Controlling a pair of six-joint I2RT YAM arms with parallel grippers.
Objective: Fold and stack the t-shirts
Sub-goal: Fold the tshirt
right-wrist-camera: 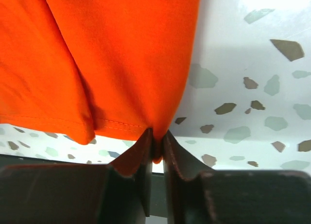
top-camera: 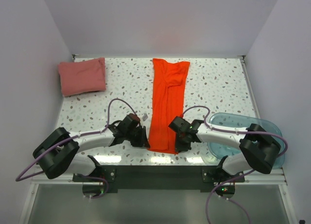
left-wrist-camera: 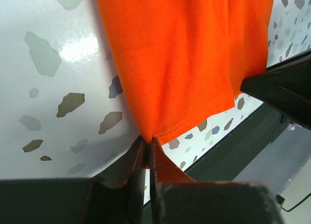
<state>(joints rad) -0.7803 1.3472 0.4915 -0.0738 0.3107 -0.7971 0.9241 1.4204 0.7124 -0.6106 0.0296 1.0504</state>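
The left fingers (left-wrist-camera: 125, 170) were pinched shut on the hem of the orange-red t-shirt (left-wrist-camera: 184, 63) at its near-left corner. The right fingers (right-wrist-camera: 181, 161) were clamped the same way on the near-right corner, each holding only a small bite of cloth. The fabric looked thin, light and limp, so it would likely sag between the two holds and drape rather than keep any shape. The hem corners seemed the right places to take it, though so shallow a pinch might slip. The shirt lay as a long narrow strip down the middle of the speckled surface (top-camera: 218, 83), hem near the arms. The dusty pink t-shirt (top-camera: 82, 76) sat folded at the far-left corner, well apart, and a blue tub (top-camera: 226, 122) stood at the near right.
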